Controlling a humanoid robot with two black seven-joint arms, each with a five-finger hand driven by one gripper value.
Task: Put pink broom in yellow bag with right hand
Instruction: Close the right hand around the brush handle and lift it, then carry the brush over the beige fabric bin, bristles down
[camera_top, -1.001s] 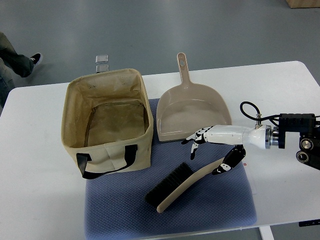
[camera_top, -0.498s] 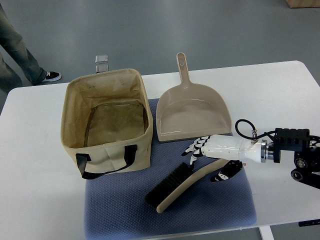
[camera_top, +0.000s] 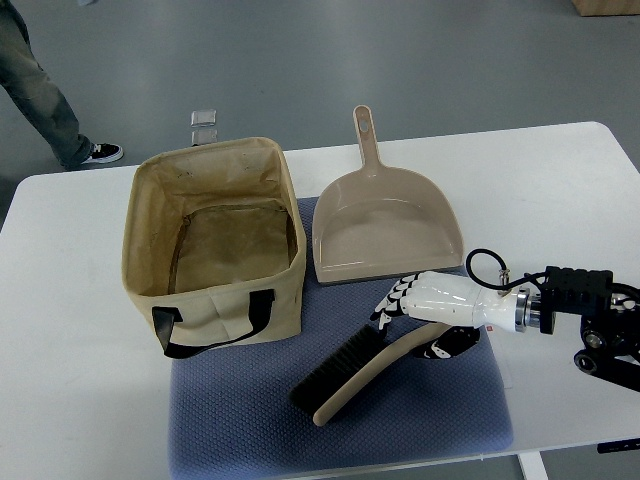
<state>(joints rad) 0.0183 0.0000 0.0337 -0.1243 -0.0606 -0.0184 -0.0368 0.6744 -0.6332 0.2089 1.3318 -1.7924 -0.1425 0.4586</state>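
Observation:
The pink-beige broom (camera_top: 362, 377) with black bristles lies slantwise on the blue-grey mat (camera_top: 420, 420), its handle end pointing to the right. My right hand (camera_top: 412, 328) comes in from the right and sits low over the handle end. Its fingers (camera_top: 392, 300) are stretched across the far side and the thumb (camera_top: 440, 347) lies against the near side, not closed round the handle. The yellow fabric bag (camera_top: 222, 312) with a black strap stands open to the left of the broom, and its inside shows nothing. The left arm is out of view.
A matching dustpan (camera_top: 385, 225) lies just behind my hand, handle pointing away. The white table (camera_top: 80, 400) ends close on the right and at the front. A person's legs (camera_top: 40, 90) stand on the floor at top left.
My right hand has come down and nearer onto the broom's handle end, and the thumb has moved in beside the handle. The broom has not moved. The person has walked at top left.

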